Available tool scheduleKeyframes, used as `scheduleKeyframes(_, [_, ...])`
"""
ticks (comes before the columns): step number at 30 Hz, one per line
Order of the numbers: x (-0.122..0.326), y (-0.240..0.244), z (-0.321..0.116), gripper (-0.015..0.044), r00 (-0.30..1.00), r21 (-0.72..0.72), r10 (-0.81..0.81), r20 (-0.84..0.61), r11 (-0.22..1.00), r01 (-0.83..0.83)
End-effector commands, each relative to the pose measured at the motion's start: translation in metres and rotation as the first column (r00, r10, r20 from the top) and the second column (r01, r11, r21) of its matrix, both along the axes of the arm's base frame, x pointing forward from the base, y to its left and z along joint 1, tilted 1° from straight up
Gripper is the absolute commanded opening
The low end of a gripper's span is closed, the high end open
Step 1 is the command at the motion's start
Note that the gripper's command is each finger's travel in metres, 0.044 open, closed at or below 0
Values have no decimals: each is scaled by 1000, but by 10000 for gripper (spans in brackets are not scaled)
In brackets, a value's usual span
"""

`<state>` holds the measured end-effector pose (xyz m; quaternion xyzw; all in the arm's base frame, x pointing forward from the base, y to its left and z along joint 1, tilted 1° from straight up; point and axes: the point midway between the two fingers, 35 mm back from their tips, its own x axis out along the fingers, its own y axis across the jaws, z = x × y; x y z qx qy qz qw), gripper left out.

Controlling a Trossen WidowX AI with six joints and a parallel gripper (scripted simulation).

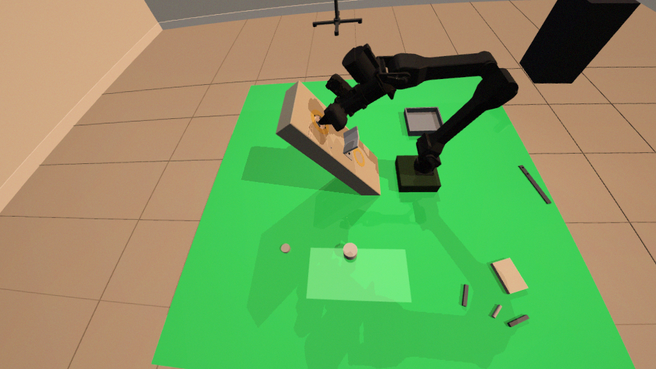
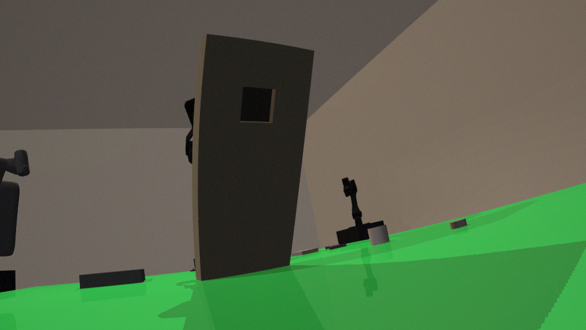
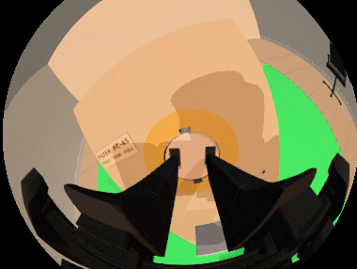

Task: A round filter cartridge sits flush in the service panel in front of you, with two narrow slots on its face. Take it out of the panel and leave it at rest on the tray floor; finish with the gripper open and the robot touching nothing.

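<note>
The service panel (image 1: 298, 107) (image 2: 245, 184) (image 3: 141, 89) leans back, with an orange ring (image 3: 155, 141) painted on its face. Inside the ring the round, pale filter cartridge (image 3: 193, 172) sits in its hole; a small dark notch shows above it and another below. My gripper (image 1: 319, 123) (image 3: 193, 160) is partly open, with nothing between its fingers. Its two fingertips overlap the slots on the left and right of the cartridge face; how deep they reach cannot be told. The tray (image 1: 422, 121) (image 2: 111, 279) has dark walls and a grey floor, and looks empty in the top view.
A grey flap (image 1: 351, 139) (image 3: 210, 239) stands out from the panel below the cartridge, near a second orange ring (image 1: 364, 160). A pale cylinder (image 1: 350, 250) (image 2: 378, 235), a small disc (image 1: 285, 247) (image 2: 458, 223), a flat block (image 1: 510, 275) and several small bars lie farther off.
</note>
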<state>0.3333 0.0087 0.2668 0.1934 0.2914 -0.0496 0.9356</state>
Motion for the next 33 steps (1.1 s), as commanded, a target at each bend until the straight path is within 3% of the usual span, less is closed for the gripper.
scheduleKeyframes(1, [0,0,-2,112,1000,2,-3,-1,1000,3])
scheduleKeyframes(33, [8,0,-7,112,1000,2,-3,-1,1000,3])
